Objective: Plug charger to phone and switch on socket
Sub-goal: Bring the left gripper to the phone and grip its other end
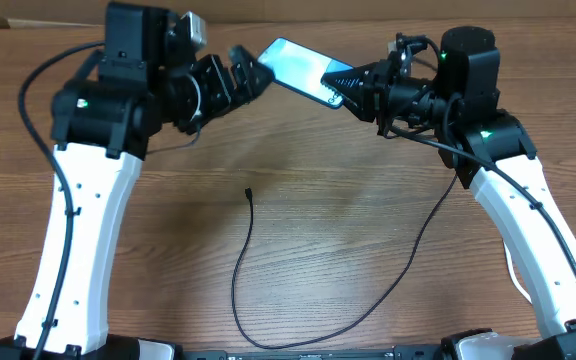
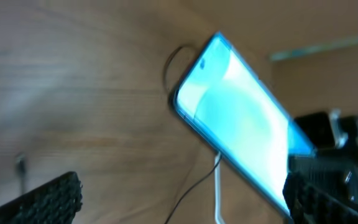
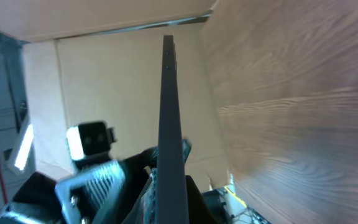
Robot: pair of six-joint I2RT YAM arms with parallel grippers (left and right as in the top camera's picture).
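Presently, right end effector pinches phone aloft; left end effector spread; charger lies loose on worktop. Plugging, switching outstanding.

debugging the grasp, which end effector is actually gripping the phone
The right end effector, shut on one end of the phone. The left end effector is wide open near the other end, not closed on it.

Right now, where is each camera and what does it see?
Overhead: above the table, looking down on left arm, right arm, phone, charger.
Left wrist: on the left arm, facing the phone's screen; one of the left fingers shows.
Right wrist: on the right arm, seeing the phone edge-on, held in the right fingers.
Shared: all see the phone.
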